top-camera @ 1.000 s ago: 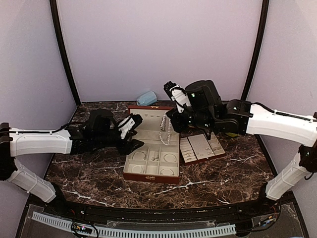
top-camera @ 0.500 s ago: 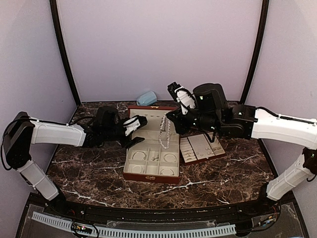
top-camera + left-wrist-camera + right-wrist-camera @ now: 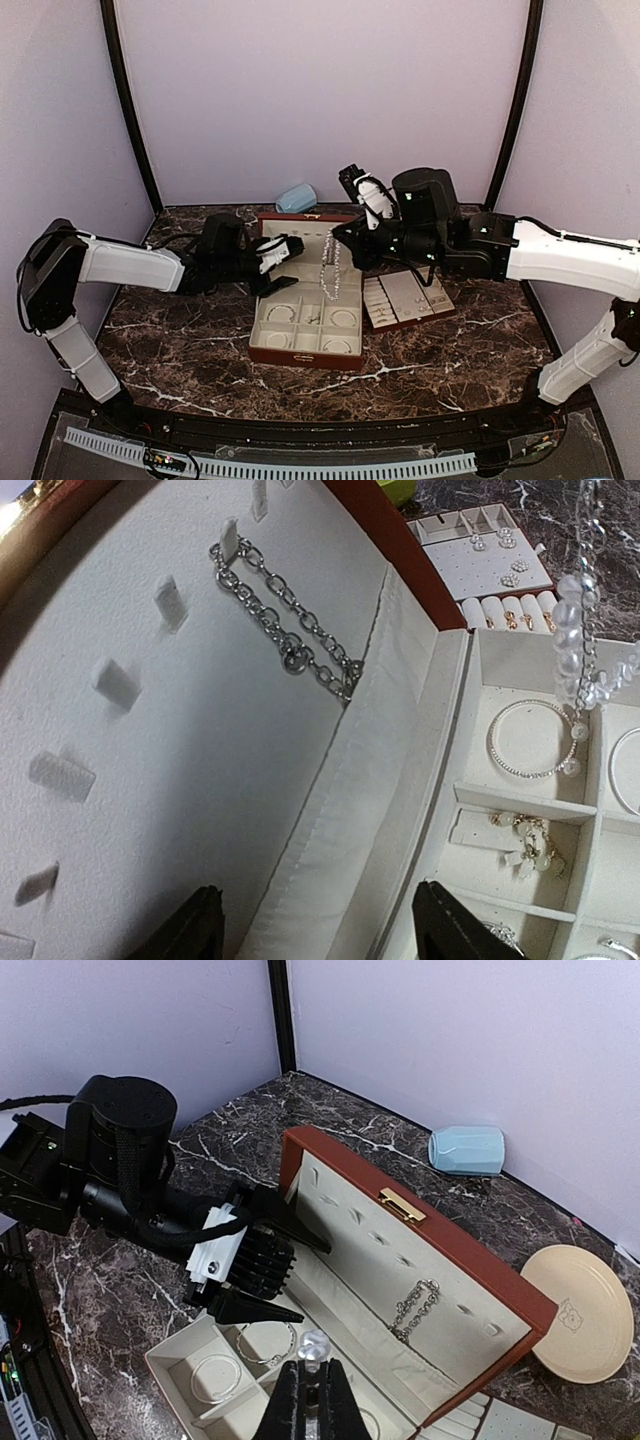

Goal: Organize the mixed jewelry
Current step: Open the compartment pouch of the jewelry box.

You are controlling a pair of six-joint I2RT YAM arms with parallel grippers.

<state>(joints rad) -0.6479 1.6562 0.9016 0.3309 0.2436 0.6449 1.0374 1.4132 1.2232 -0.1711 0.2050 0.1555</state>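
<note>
- The right hand (image 3: 342,236) is clamped on the top of the pearl strand (image 3: 330,270), fingers together.
- The pearl strand hangs straight down from that grip, long axis upright. Its loose end dangles over the back row of the open box (image 3: 300,357), by the compartment with the bangle (image 3: 530,740). Whether it touches the lining, I cannot tell.
- The left hand (image 3: 283,268) has its fingers apart and holds nothing. It sits just left of the strand, facing the padded lid (image 3: 150,730), where a silver chain (image 3: 290,630) is hooked.
- Judgement: the strand lies directly below the right hand, so that arm can lower it in. The left hand is near enough to steady the lid or guide the loose end.
</note>
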